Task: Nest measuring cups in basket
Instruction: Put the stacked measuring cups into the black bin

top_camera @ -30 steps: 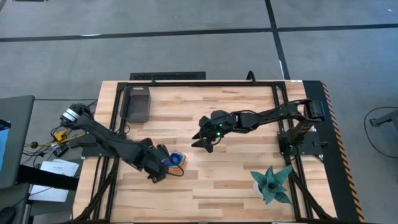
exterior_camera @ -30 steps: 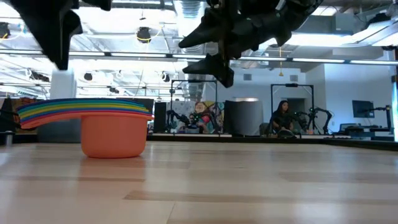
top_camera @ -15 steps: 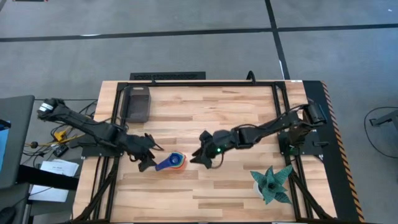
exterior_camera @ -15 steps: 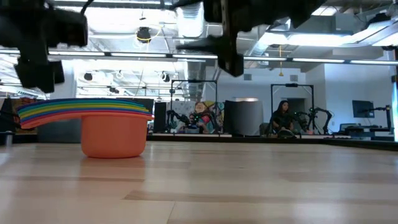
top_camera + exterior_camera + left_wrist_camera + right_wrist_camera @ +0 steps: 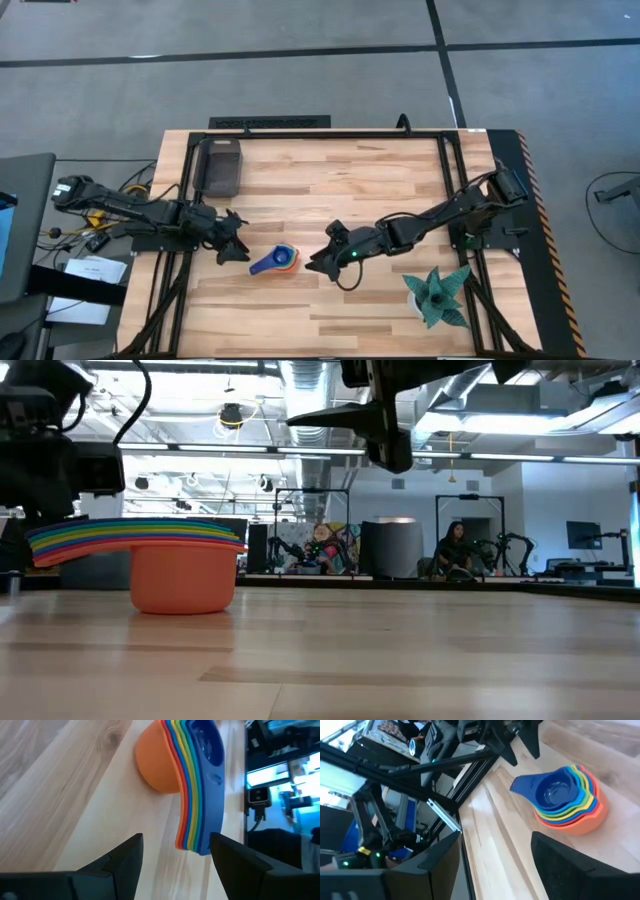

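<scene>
Nested measuring cups sit on the bare counter between both sets of fingers, touching neither; dark blue cup on top, orange at the bottom, handles toward the left gripper. Left fingers released, spread, just short of the handle tips. Right gripper just beside the stack's other side, fingers wide apart, nothing in them. Basket well apart at the counter's far-left edge, beside the black frame. Teal plant near the right corner. Wood planks; workshop behind.
</scene>
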